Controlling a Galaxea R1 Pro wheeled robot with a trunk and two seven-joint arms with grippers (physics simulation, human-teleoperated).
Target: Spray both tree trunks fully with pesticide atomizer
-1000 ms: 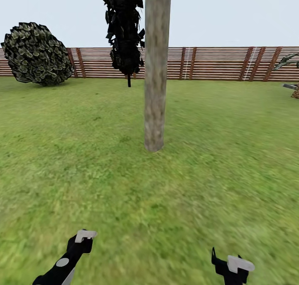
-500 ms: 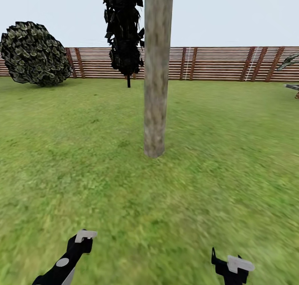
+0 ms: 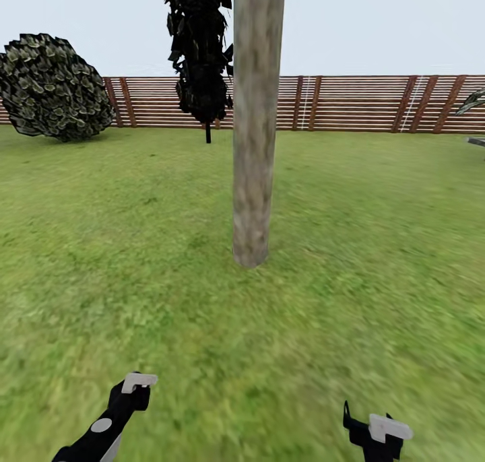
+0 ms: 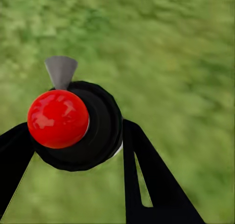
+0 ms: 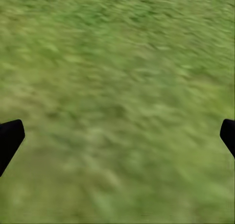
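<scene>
One thick tree trunk (image 3: 254, 125) rises from the lawn (image 3: 377, 260) straight ahead, well beyond both grippers. Left gripper (image 4: 78, 150) is clamped on the sprayer (image 4: 73, 123) (red knob, black body); right gripper (image 5: 117, 136) has its jaws wide apart over grass.

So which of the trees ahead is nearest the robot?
The thick mottled trunk mid-lawn. The thin-trunked dark tree and the round bush stand back by the fence.

No readable text, labels, brands, numbers or signs anywhere. Tree trunk (image 3: 254, 125), fence (image 3: 364, 103), grass floor (image 3: 350, 260): all plain, unmarked. Red-topped black object (image 4: 73, 123) in left wrist view: no lettering.
</scene>
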